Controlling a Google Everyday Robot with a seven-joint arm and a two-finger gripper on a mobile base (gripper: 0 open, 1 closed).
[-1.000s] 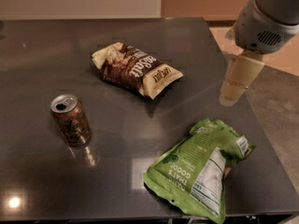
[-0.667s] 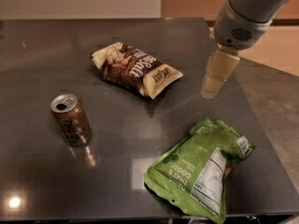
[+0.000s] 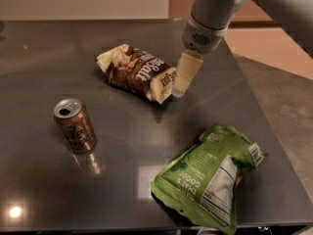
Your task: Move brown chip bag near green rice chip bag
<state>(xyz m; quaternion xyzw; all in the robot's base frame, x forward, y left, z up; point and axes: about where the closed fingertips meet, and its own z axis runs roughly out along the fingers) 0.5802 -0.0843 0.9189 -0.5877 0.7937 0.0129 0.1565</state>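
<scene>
Plainly, the brown chip bag (image 3: 137, 72) lies flat on the far half of the dark table (image 3: 44, 190), its long axis running from 10 o'clock to 4 o'clock. Its middle is dark brown with white script lettering, and its 2 crimped ends are cream (the 4 o'clock end looks slightly raised). The gripper (image 3: 179, 89) hangs at the bag's 3 o'clock, its cream tip pointing down just beside that end; whether it touches, or is open or closed, I cannot tell. The green rice chip bag (image 3: 208, 185), crumpled, with a white label panel, sits well apart at 5 o'clock. 1 brown soda can (image 3: 74, 125) stands upright at 8 o'clock.
</scene>
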